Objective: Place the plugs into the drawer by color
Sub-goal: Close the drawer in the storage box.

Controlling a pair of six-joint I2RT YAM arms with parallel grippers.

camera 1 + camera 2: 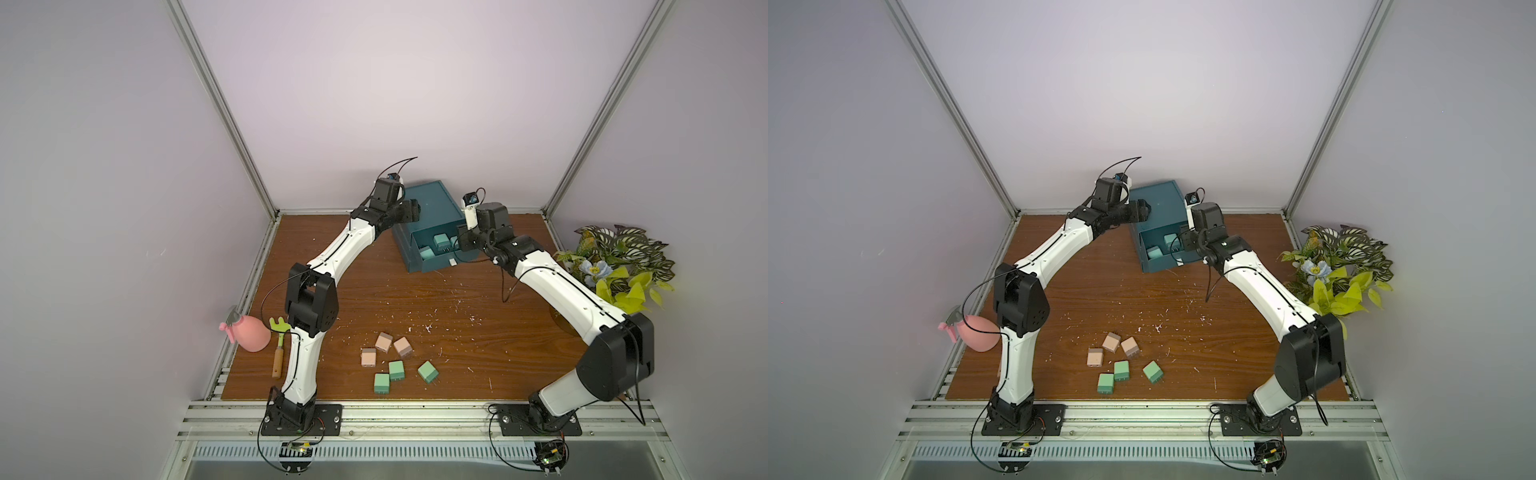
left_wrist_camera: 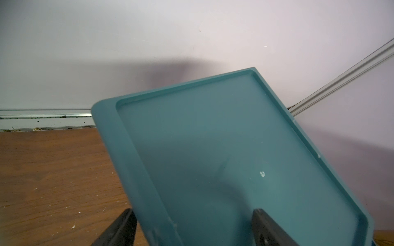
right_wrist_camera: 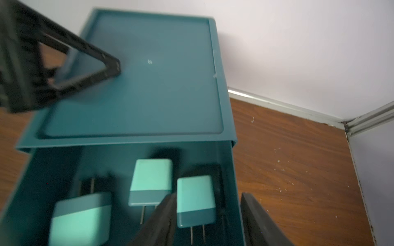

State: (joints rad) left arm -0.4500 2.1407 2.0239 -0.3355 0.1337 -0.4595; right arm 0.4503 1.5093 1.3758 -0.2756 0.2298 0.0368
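Note:
The dark teal cabinet (image 1: 432, 201) stands at the back of the table, its top drawer (image 1: 432, 262) pulled out. Three teal-blue plugs lie in it (image 3: 151, 181), (image 3: 195, 200), (image 3: 81, 217). My right gripper (image 3: 208, 194) hangs open over the drawer's right side, one plug and the drawer wall between its fingers, nothing held. My left gripper (image 2: 193, 210) is open astride the cabinet's left top edge, one finger over the top, the other beside the side wall. Three peach plugs (image 1: 383, 342) and three green plugs (image 1: 396, 370) lie near the front of the table in both top views (image 1: 1121, 370).
A pink spray bottle (image 1: 249, 336) and a small green garden fork with a wooden handle (image 1: 277, 353) lie at the left edge beside my left arm. A leafy plant (image 1: 615, 266) fills the right edge. Walls close in behind the cabinet.

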